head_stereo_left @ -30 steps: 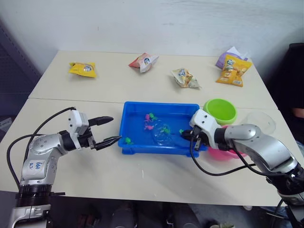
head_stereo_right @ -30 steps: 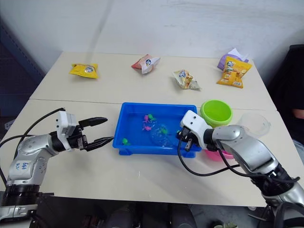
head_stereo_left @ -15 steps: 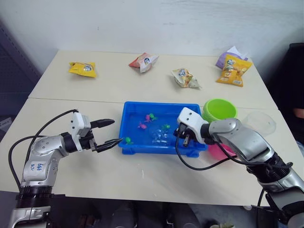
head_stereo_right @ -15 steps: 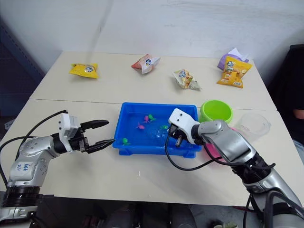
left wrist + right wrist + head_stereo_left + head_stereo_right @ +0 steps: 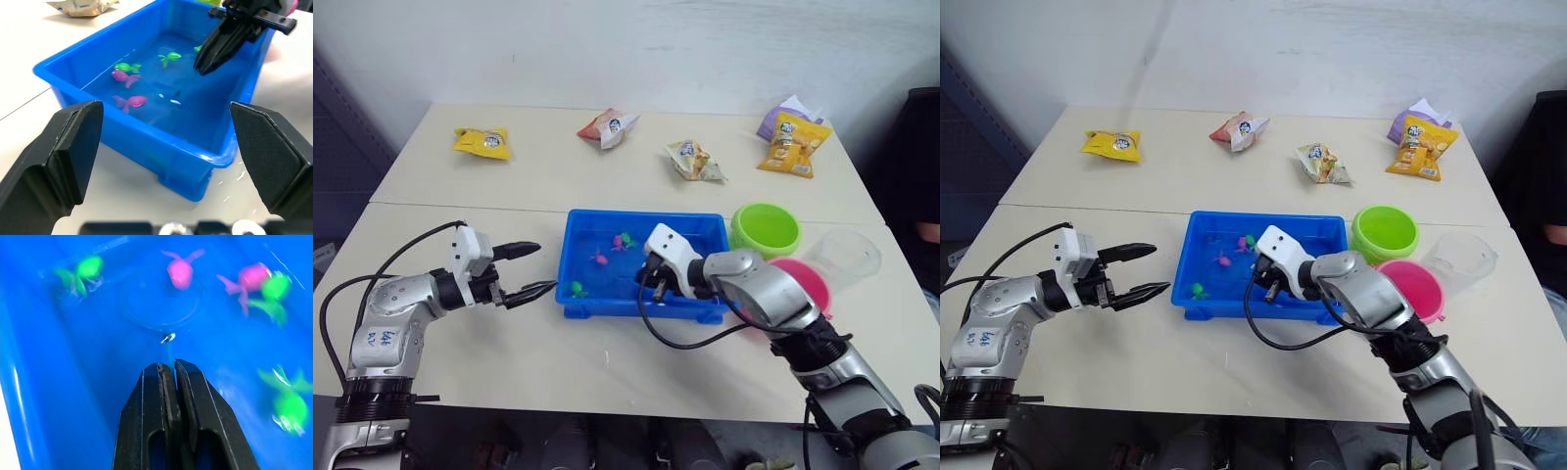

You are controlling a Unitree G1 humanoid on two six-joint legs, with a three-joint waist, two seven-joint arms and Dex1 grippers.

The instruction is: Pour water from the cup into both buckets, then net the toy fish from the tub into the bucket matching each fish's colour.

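The blue tub [image 5: 578, 235] holds water and several small pink and green toy fish [image 5: 599, 259]. My right gripper [image 5: 651, 281] reaches into the tub's near middle, shut on the thin handle of the net [image 5: 161, 328], whose round hoop lies under the water among the fish. The nearest pink fish [image 5: 180, 270] floats over the far part of the hoop. My left gripper [image 5: 544, 266] hovers open just outside the tub's left wall, holding nothing. The lime green bucket [image 5: 766, 228], the pink bucket [image 5: 803, 284] and the clear cup [image 5: 842, 257] stand to the right of the tub.
Several snack bags lie along the table's far side: a yellow one [image 5: 481, 142], a red one [image 5: 607, 125], a pale one [image 5: 693, 160] and a yellow and purple pair [image 5: 791, 132]. A seam [image 5: 460, 206] runs across the table behind the tub.
My right gripper has swept leftward through the tub with the net, from the right end to the middle, uncovering the pink bucket. The left gripper has barely moved.
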